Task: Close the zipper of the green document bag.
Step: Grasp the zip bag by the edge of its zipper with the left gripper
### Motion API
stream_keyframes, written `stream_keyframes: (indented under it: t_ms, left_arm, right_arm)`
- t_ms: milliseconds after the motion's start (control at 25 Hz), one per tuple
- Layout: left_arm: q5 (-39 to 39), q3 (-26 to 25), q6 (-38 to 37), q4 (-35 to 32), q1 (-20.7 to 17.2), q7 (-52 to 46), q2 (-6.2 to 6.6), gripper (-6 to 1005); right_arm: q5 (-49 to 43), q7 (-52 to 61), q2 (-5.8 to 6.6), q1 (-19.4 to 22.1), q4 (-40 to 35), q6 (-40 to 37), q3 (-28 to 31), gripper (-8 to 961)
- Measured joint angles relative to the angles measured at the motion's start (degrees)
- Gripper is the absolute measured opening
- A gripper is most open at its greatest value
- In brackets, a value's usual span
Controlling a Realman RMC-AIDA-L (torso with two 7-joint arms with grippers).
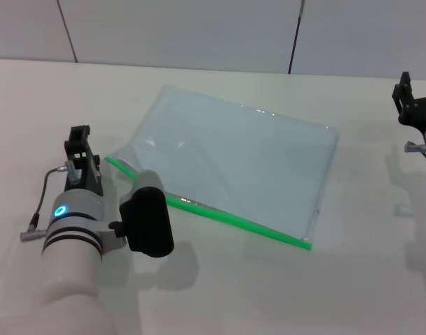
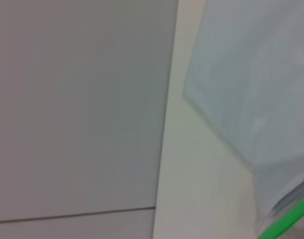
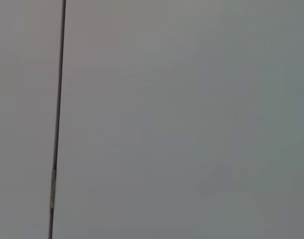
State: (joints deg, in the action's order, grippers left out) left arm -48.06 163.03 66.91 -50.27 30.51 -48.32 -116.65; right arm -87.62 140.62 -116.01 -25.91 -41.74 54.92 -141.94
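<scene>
The green document bag (image 1: 240,160) lies flat on the white table, a translucent pale blue-green pouch. Its zipper (image 1: 233,220) is the bright green strip along the near long edge, running from the left corner to the right corner. My left gripper (image 1: 148,222) hangs just left of that strip's left end, and the arm hides a short stretch of it. The left wrist view shows a corner of the bag (image 2: 251,74) and a bit of the zipper (image 2: 286,221). My right arm (image 1: 413,105) is parked at the far right edge, away from the bag.
The white table (image 1: 219,293) stretches around the bag on all sides. A grey panelled wall (image 1: 199,28) stands behind the table's far edge. The right wrist view holds only wall (image 3: 191,119) with one dark seam.
</scene>
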Motion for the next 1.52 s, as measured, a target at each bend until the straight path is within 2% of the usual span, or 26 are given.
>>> stream_keyframes:
  t_ms: [800,1520]
  left_arm:
    - [0.1,0.2,-6.5,0.0,0.8,4.8,-0.07,607]
    - [-0.5,0.2,-6.8,0.6,1.4,6.0,-0.07,605]
  right_arm:
    - [1.6,-3.7,0.00,0.0,-1.6,-0.2,-0.1,728]
    - [1.6,-3.8,0.00,0.0,-1.7,-0.3,-0.5,728]
